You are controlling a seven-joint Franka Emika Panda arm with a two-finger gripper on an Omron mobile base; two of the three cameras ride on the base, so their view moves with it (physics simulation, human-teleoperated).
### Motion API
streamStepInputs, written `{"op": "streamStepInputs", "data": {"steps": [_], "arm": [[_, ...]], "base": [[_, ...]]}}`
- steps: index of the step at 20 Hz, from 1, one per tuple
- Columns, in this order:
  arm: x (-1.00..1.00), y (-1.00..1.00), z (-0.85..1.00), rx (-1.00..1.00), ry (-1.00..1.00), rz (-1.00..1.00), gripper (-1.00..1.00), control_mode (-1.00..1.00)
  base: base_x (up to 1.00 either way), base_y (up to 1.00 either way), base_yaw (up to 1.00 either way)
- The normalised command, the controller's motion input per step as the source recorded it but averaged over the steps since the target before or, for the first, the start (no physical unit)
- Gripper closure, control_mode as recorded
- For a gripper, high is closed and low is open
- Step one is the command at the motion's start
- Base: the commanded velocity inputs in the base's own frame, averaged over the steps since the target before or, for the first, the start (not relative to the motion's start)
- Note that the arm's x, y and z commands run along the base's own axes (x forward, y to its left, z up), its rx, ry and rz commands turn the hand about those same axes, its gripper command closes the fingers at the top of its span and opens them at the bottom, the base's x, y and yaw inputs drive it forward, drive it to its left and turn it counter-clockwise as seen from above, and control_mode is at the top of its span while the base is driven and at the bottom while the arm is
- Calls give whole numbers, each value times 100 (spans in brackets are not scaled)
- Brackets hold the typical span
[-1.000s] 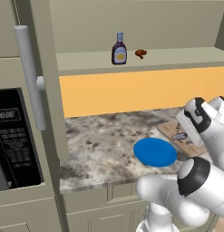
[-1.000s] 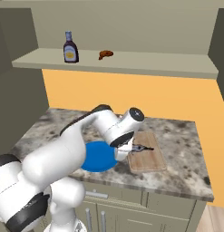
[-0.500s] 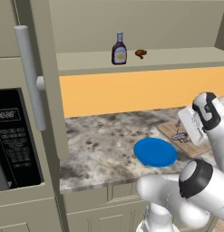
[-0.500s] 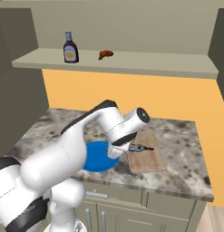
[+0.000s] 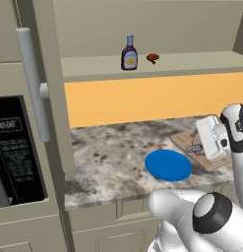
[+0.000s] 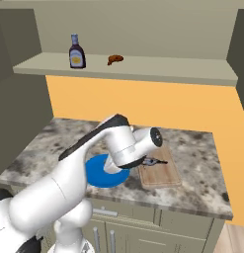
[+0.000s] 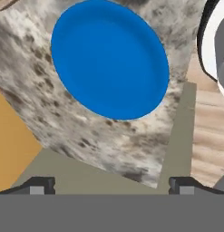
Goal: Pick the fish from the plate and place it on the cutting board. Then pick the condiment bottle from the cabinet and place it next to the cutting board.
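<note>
two things sit on the cabinet (image 5: pixel 157 66) shelf: the dark bottle (image 5: pixel 129 52) with its yellow-white label stands upright toward the left, and a small brown lump (image 5: pixel 152 58) lies just to its right, apart from it. below, on the speckled counter (image 5: pixel 113 152), the blue plate (image 5: pixel 168 165) lies bare, and the wooden cutting board (image 6: pixel 159 173) lies just beside it, on the side farther from the tall unit (image 5: pixel 24 123) with the grey bar handle. the fish (image 5: pixel 195 147) rests on the board, a thin silver-grey shape with its tail toward the board's edge. the arm's white hand hangs above the board, partly covering it in the left base view. the claw (image 7: pixel 111 185) stands wide open with nothing between its tips; in the hand view it looks down on the plate and the counter's front edge, its two dark tips at the bottom far apart. an orange wall panel (image 6: pixel 143 104) runs behind the counter under the shelf.
</note>
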Motion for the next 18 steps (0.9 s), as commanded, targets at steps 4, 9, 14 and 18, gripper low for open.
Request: {"op": "streamStepInputs", "data": {"steps": [4, 9, 14, 18], "arm": [[-29, 47, 22, 18, 0, -15, -100, -100], [-34, 46, 21, 18, 0, -12, -100, -100], [-21, 39, 16, 16, 0, -10, -100, -100], [-11, 31, 12, 14, 0, -7, -100, -100]], "base": [[0, 0, 0], [0, 0, 0], [0, 0, 0], [0, 0, 0]]}}
